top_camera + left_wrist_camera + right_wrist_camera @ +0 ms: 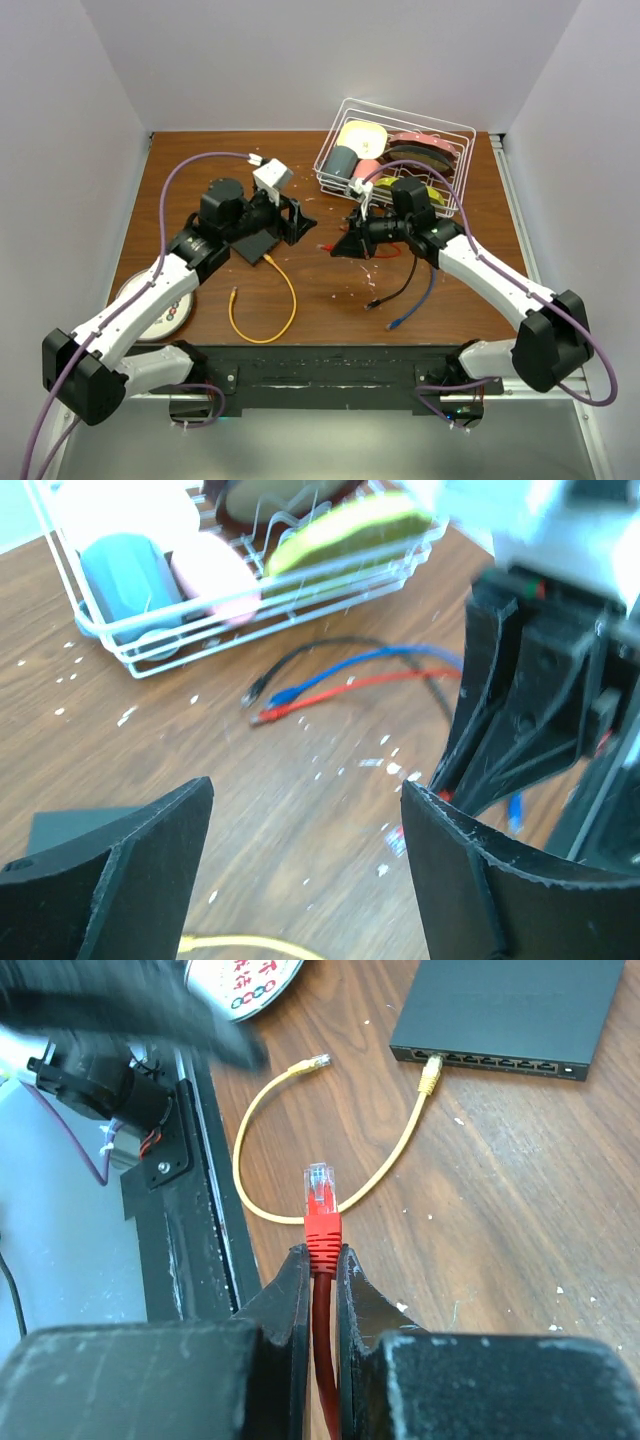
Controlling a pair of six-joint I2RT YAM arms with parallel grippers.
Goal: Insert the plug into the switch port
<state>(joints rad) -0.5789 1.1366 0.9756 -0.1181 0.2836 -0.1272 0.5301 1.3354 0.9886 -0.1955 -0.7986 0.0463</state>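
The switch (255, 245) is a flat black box on the wooden table; its row of sockets shows in the right wrist view (510, 1010). A yellow cable (400, 1145) is plugged into one socket. My right gripper (322, 1260) is shut on the red plug (321, 1210), which sticks out past the fingertips toward the switch, still well short of it. In the top view the right gripper (345, 240) hovers right of the switch. My left gripper (295, 220) is open and empty, just right of the switch, facing the right gripper (520, 700).
A white wire dish basket (335, 180) with plates and cups stands at the back right. Loose black (400, 290) and blue (415, 305) cables lie under the right arm. The yellow cable (270, 300) loops toward the front edge. A round tin (160, 305) lies front left.
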